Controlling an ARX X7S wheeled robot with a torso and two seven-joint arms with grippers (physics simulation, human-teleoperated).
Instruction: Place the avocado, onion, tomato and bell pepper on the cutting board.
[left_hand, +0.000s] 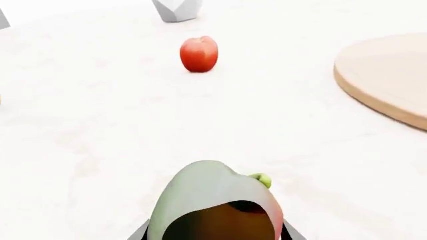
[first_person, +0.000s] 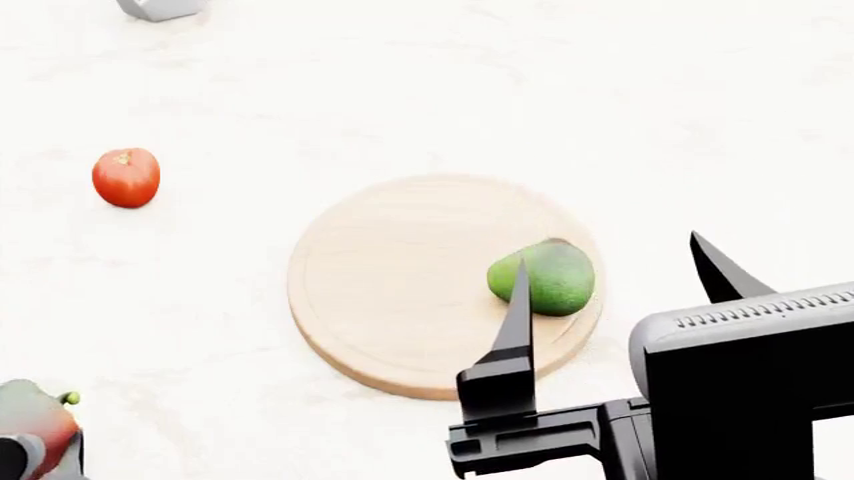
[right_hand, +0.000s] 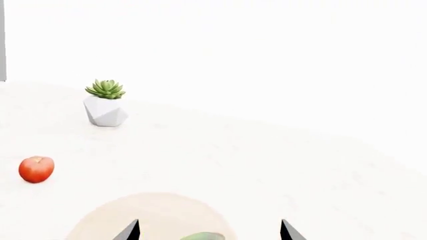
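The green avocado (first_person: 542, 278) lies on the right part of the round wooden cutting board (first_person: 387, 290). My right gripper (first_person: 607, 270) hangs open above it, fingers spread wide; its top shows in the right wrist view (right_hand: 203, 236). My left gripper (first_person: 34, 440) at the lower left is shut on the green-red bell pepper (left_hand: 217, 202), also seen in the head view (first_person: 38, 420). The red tomato (first_person: 126, 177) sits on the table at the far left, also in the left wrist view (left_hand: 199, 54) and the right wrist view (right_hand: 36, 169). The onion is out of view.
A white faceted pot with a succulent (right_hand: 106, 102) stands at the back left, its base showing in the head view (first_person: 160, 8). The board's edge (left_hand: 383, 75) lies to the right of the held pepper. The tabletop is white.
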